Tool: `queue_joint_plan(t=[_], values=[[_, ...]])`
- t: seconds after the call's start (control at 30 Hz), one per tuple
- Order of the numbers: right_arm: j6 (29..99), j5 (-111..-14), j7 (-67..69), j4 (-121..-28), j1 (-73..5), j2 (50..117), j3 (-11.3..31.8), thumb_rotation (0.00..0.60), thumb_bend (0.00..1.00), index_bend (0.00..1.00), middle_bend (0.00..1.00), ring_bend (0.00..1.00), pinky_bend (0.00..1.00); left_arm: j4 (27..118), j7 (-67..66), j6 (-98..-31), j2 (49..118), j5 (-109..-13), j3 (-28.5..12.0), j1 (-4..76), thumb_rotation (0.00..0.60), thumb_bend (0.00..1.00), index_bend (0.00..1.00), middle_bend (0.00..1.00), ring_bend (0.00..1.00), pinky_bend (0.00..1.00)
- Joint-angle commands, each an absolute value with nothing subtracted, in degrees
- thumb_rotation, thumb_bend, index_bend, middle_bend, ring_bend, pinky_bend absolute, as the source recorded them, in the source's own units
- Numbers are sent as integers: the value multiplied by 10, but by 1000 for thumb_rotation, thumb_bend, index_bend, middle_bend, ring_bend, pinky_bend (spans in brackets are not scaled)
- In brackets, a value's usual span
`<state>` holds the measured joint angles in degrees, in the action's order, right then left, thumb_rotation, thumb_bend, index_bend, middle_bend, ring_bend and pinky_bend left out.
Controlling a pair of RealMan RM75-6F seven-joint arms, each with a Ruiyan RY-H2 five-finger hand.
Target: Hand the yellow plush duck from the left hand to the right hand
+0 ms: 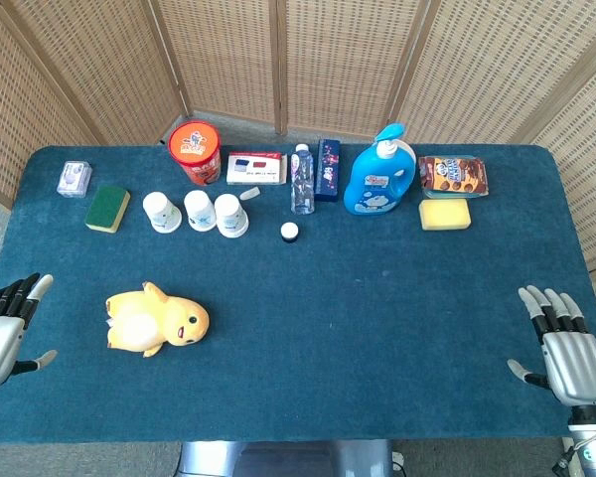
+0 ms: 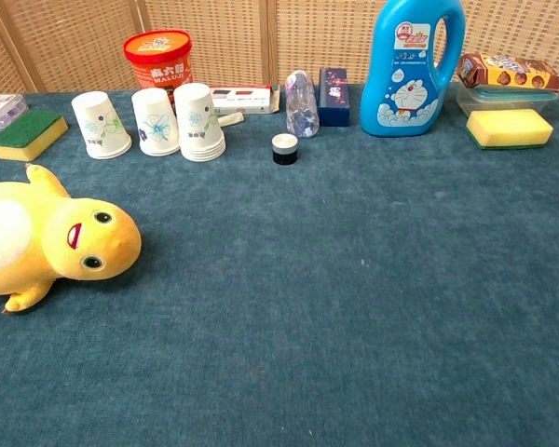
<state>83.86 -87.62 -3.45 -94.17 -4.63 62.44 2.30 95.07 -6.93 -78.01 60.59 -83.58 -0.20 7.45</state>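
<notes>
Task not started, as far as pics show. Yellow plush duck (image 1: 157,320) w/ white belly lies on its back on the dark blue carpeted surface (image 1: 377,318), lower left of the head view, head pointing toward frame centre; in the chest view it sits at the left edge. Nothing is touching it.

Left hand (image 1: 5,323) is at the far left edge of the head view, palm-side fingers spread, holding nothing, near the duck but clearly apart from it. Right hand (image 1: 561,348) is at the lower right, fingers also spread wide, empty, well apart from the duck. Neither hand shows in the chest view.

Left to do, by my read: everything. Left hand has to reach over & grip the duck, lift it, bring it toward the middle; right hand comes in to take it; left lets go.

Along the top of the frame, away from the action: red tub (image 1: 195,151), white paper cups (image 1: 199,211), blue pump bottle (image 1: 379,179), yellow sponge (image 1: 444,214). None look in the way of a mid-surface handover.
</notes>
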Motion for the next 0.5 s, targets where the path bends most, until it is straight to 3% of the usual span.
queue_joint_plan(t=[0.03, 0.5], values=[[835, -878, -39, -940, -47, 626, 20, 600, 0, 0, 0, 0, 0, 953, -68, -778, 606, -835, 0, 74, 600, 0, 0, 0, 0, 74], [830, -881, -39, -949, -49, 625, 18, 600, 0, 0, 0, 0, 0, 932, -42, -736, 635, -839, -5, 103, 600, 0, 0, 0, 0, 63]])
